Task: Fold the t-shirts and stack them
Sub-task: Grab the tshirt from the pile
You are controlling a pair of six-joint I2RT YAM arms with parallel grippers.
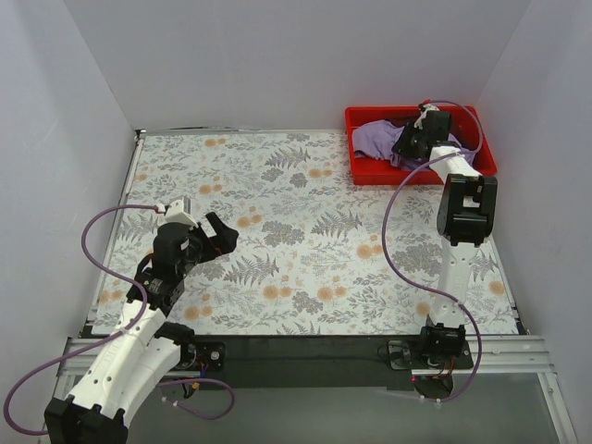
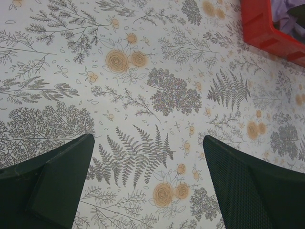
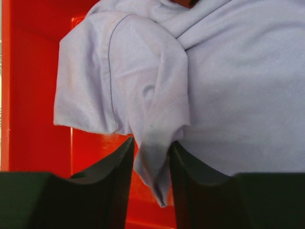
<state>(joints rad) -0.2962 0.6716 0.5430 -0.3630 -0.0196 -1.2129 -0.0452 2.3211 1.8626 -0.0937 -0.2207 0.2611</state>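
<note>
Near left, above the floral tabletop [image 1: 305, 231], we see the left gripper [image 1: 217, 236] hanging with its fingers [image 2: 57, 186] spread wide, gripping nothing. A wide stretch of tabletop separates it from the one red tray [image 1: 370, 176], which sits at the far right corner, close to the tabletop's edges. Inside we count one lavender t-shirt [image 1: 375, 139], bunched, its long axis unclear. The right gripper [image 1: 412, 141] is closing its fingers on a fold.

place: robot lab | cues: white panel walls [image 1: 277, 55], metal frame rail [image 1: 518, 350], purple cables [image 1: 92, 231]
</note>
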